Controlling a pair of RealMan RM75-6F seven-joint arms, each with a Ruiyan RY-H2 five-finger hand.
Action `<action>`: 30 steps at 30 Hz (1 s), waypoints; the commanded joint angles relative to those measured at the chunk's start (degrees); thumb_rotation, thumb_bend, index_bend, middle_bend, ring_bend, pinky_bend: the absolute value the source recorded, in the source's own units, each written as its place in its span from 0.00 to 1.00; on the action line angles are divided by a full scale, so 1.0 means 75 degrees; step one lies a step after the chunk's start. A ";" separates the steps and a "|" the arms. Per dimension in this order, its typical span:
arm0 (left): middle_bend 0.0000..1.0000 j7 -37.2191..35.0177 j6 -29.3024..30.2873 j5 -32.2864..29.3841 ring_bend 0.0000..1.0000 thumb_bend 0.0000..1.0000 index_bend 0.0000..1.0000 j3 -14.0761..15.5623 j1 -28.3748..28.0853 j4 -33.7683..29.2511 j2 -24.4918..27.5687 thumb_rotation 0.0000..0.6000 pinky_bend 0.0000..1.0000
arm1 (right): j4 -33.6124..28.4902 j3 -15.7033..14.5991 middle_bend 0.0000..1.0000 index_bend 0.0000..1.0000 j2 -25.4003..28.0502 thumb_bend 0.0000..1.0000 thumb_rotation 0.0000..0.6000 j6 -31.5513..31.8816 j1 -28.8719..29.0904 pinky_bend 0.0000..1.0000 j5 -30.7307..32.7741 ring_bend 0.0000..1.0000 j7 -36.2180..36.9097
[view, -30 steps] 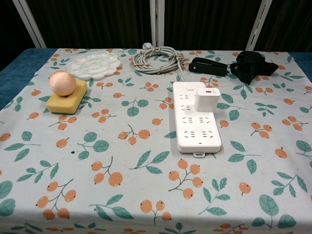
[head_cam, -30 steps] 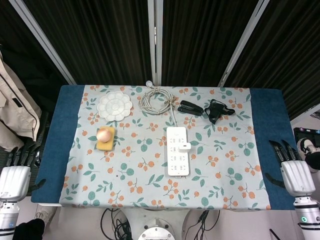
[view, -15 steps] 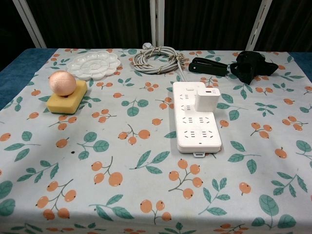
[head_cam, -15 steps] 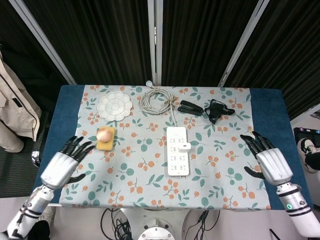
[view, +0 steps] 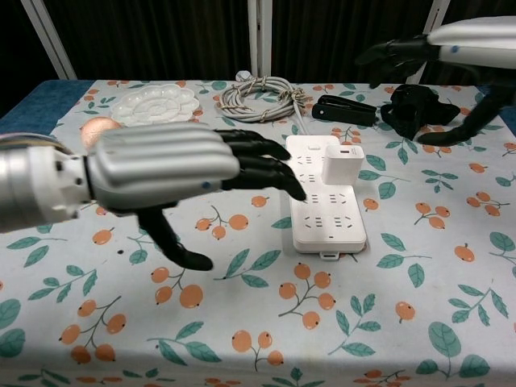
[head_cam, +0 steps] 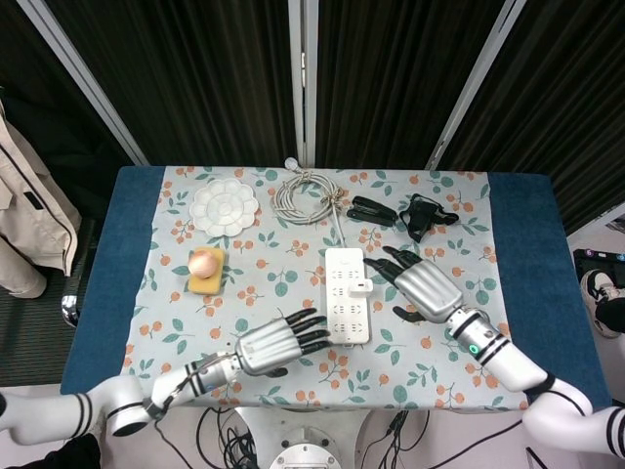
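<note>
the left hand (head_cam: 276,344) hovers at the near side of the worktop (head_cam: 527,254), fingers spread and empty, its fingertips (head_cam: 314,337) just at 9 o'clock of the white power strip (head_cam: 349,311). the strip lies mid-worktop with a white charger (head_cam: 361,286) plugged in. the right hand (head_cam: 422,284) hangs at the strip's 3 o'clock, fingers apart, holding nothing. farther, at 10 o'clock, an onion (head_cam: 204,261) sits on a yellow sponge (head_cam: 205,280); beyond lie a palette (head_cam: 225,205), coiled cable (head_cam: 303,195) and black clips (head_cam: 421,214).
</note>
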 commanded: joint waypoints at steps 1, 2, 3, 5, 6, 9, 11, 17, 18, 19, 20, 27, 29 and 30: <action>0.13 -0.0034 -0.0371 -0.0043 0.02 0.17 0.14 -0.0070 -0.0497 0.0539 -0.0578 1.00 0.09 | 0.0297 0.0167 0.18 0.00 -0.0526 0.21 1.00 -0.0652 0.0576 0.17 0.0629 0.01 -0.0588; 0.13 -0.0025 -0.0412 -0.0079 0.02 0.17 0.14 -0.0070 -0.0571 0.0646 -0.0677 1.00 0.09 | 0.0368 0.0163 0.18 0.00 -0.0612 0.21 1.00 -0.0715 0.0651 0.17 0.0740 0.01 -0.0722; 0.13 -0.0021 -0.0494 -0.0140 0.02 0.17 0.14 -0.0064 -0.0671 0.0797 -0.0809 1.00 0.09 | 0.0457 0.0145 0.19 0.00 -0.0721 0.21 1.00 -0.0788 0.0745 0.18 0.0871 0.01 -0.0911; 0.13 -0.0063 -0.0582 -0.0270 0.02 0.17 0.14 -0.0067 -0.0820 0.1123 -0.1069 1.00 0.09 | 0.0617 0.0116 0.19 0.00 -0.0934 0.21 1.00 -0.0877 0.0883 0.18 0.1112 0.01 -0.1162; 0.13 -0.0120 -0.0583 -0.0325 0.02 0.17 0.14 -0.0057 -0.0864 0.1255 -0.1164 1.00 0.09 | 0.0676 0.0103 0.19 0.00 -0.1009 0.20 1.00 -0.0898 0.0928 0.18 0.1208 0.02 -0.1239; 0.13 -0.0353 -0.0545 -0.0479 0.03 0.17 0.13 -0.0009 -0.0993 0.1618 -0.1414 1.00 0.09 | 0.0918 0.0054 0.20 0.00 -0.1257 0.21 1.00 -0.0957 0.1086 0.19 0.1499 0.03 -0.1519; 0.13 -0.0483 -0.0511 -0.0549 0.04 0.17 0.13 0.0035 -0.1078 0.1797 -0.1536 1.00 0.09 | 0.1087 0.0019 0.21 0.00 -0.1430 0.21 1.00 -0.0981 0.1195 0.19 0.1677 0.03 -0.1704; 0.13 -0.0793 -0.0420 -0.0725 0.05 0.17 0.12 0.0178 -0.1266 0.2206 -0.1821 1.00 0.11 | 0.1534 -0.0063 0.24 0.03 -0.1806 0.21 1.00 -0.1056 0.1412 0.21 0.2109 0.05 -0.1843; 0.13 -0.0823 -0.0420 -0.0749 0.05 0.17 0.12 0.0194 -0.1298 0.2277 -0.1865 1.00 0.11 | 0.1601 -0.0079 0.25 0.04 -0.1850 0.21 1.00 -0.1072 0.1446 0.21 0.2153 0.05 -0.1863; 0.14 -0.0853 -0.0415 -0.0775 0.05 0.17 0.12 0.0211 -0.1324 0.2345 -0.1907 1.00 0.11 | 0.1661 -0.0093 0.25 0.05 -0.1897 0.21 1.00 -0.1071 0.1475 0.22 0.2183 0.05 -0.1881; 0.14 -0.0893 -0.0412 -0.0810 0.05 0.17 0.11 0.0233 -0.1358 0.2433 -0.1960 1.00 0.11 | 0.1741 -0.0109 0.26 0.06 -0.1964 0.21 1.00 -0.1062 0.1507 0.22 0.2216 0.06 -0.1887; 0.15 -0.1126 -0.0363 -0.1028 0.05 0.17 0.11 0.0353 -0.1478 0.2867 -0.2216 1.00 0.10 | 0.2230 -0.0215 0.32 0.14 -0.2319 0.21 1.00 -0.1079 0.1653 0.24 0.2373 0.09 -0.1797; 0.15 -0.1135 -0.0345 -0.1061 0.05 0.17 0.11 0.0400 -0.1508 0.2962 -0.2255 1.00 0.10 | 0.2359 -0.0248 0.34 0.17 -0.2413 0.21 1.00 -0.1057 0.1666 0.25 0.2354 0.11 -0.1708; 0.15 -0.1146 -0.0339 -0.1077 0.05 0.17 0.11 0.0420 -0.1518 0.2993 -0.2271 1.00 0.10 | 0.2418 -0.0260 0.35 0.19 -0.2454 0.21 1.00 -0.1043 0.1670 0.26 0.2337 0.11 -0.1665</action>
